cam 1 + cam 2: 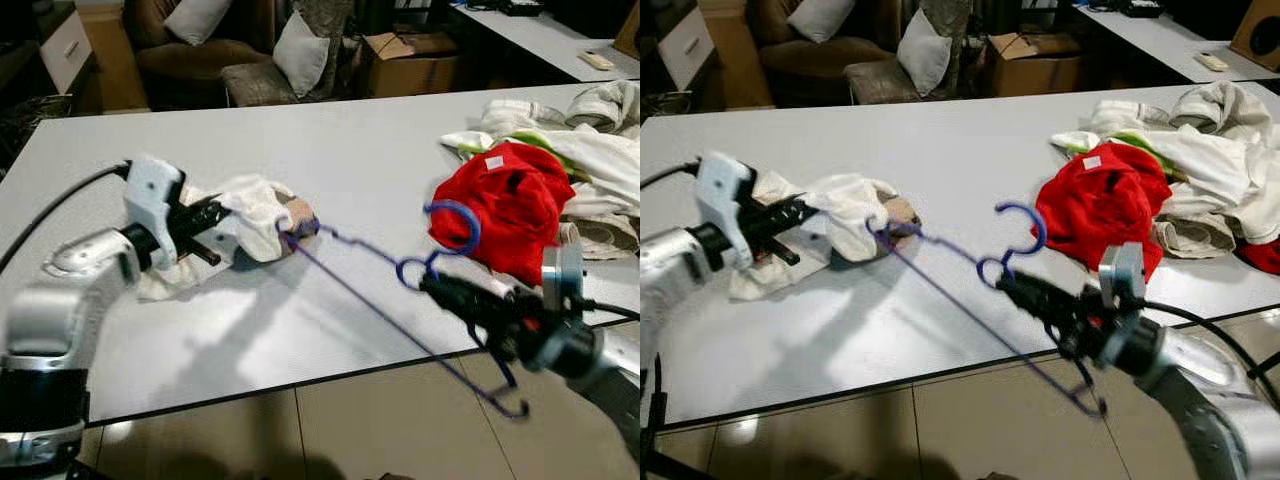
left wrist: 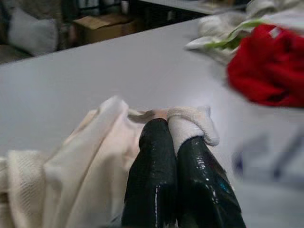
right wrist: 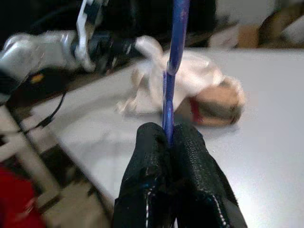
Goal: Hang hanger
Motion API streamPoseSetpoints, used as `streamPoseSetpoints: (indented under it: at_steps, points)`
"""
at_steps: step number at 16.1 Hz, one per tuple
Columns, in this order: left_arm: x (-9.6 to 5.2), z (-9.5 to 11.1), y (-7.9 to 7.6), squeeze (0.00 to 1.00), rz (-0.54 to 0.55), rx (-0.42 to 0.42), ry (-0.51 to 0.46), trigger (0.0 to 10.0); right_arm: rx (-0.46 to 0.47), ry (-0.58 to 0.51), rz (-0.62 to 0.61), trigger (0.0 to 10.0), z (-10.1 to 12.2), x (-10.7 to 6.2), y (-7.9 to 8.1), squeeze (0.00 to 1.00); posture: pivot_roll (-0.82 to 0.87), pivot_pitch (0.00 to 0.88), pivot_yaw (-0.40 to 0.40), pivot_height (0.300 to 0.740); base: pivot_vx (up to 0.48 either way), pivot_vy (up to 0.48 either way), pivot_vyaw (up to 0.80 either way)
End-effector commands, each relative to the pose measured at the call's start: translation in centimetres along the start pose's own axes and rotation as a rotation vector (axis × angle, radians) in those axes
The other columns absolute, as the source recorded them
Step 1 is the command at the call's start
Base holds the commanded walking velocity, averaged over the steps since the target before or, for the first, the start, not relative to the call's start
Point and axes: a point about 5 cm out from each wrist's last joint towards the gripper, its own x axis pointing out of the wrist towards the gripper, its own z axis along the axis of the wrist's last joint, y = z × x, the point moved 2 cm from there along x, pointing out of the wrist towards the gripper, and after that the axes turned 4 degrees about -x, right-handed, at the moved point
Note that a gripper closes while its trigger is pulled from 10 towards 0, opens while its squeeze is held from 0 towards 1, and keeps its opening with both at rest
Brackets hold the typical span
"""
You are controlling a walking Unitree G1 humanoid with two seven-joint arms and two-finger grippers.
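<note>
A blue wire hanger [image 1: 400, 300] hangs over the table's front edge, its hook [image 1: 455, 225] raised in front of the red garment. My right gripper [image 1: 435, 285] is shut on the hanger [image 3: 172, 71] just below the hook. The hanger's far end is in the air, clear of a cream garment [image 1: 255, 215] lying on the white table [image 1: 330, 160]. My left gripper [image 1: 215, 215] is shut on the cream garment [image 2: 95, 156], with a fold of cloth pinched between its fingers [image 2: 152, 171].
A red garment [image 1: 505, 205] and a heap of white and green clothes [image 1: 590, 140] lie at the table's right. Behind the table stand a brown sofa with pillows [image 1: 300, 50] and a cardboard box [image 1: 410, 60]. Tiled floor [image 1: 350, 420] lies below the front edge.
</note>
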Motion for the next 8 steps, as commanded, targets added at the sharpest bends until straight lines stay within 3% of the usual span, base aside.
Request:
streamPoseSetpoints:
  at_steps: [1,3,4,5,6,7,8]
  points:
    - [-0.3,1.4,0.1,0.0,-0.013,-0.028,-0.055,0.0,-0.008,-0.006,0.036,10.0,0.8,-0.5,0.4,0.0,-0.13,0.0,0.002,0.74,0.0,0.0,0.0]
    - [-0.4,4.3,0.5,0.0,-0.018,-0.285,-0.309,0.0,0.01,0.006,0.058,10.0,1.3,-1.5,0.6,0.0,-0.13,0.0,0.002,0.74,0.0,0.0,0.0]
    - [-0.2,3.9,1.8,0.0,0.09,-0.295,-0.292,0.0,0.008,0.004,0.05,10.0,1.4,-1.6,0.5,0.0,-0.13,0.0,0.002,0.74,0.0,0.0,0.0]
    - [-0.1,3.7,2.1,0.0,0.122,-0.29,-0.278,0.0,0.007,0.002,0.047,10.0,1.4,-1.6,0.4,0.0,-0.13,0.0,0.002,0.74,0.0,0.0,0.0]
    - [0.3,2.1,3.7,0.0,0.284,-0.206,-0.175,0.0,0.002,-0.003,0.039,10.0,1.7,-1.5,0.2,0.0,-0.13,0.0,0.002,0.74,0.0,0.0,0.0]
    - [0.7,3.0,3.6,0.0,0.262,-0.315,-0.261,0.0,0.0,0.001,0.044,10.0,1.7,-1.4,0.2,0.0,-0.13,0.0,0.0,0.74,0.0,0.0,0.0]
    - [0.9,4.0,3.4,0.0,0.23,-0.346,-0.313,0.0,0.001,0.002,0.045,10.0,1.6,-1.4,0.2,0.0,-0.13,0.0,-0.003,0.74,0.0,0.0,0.0]
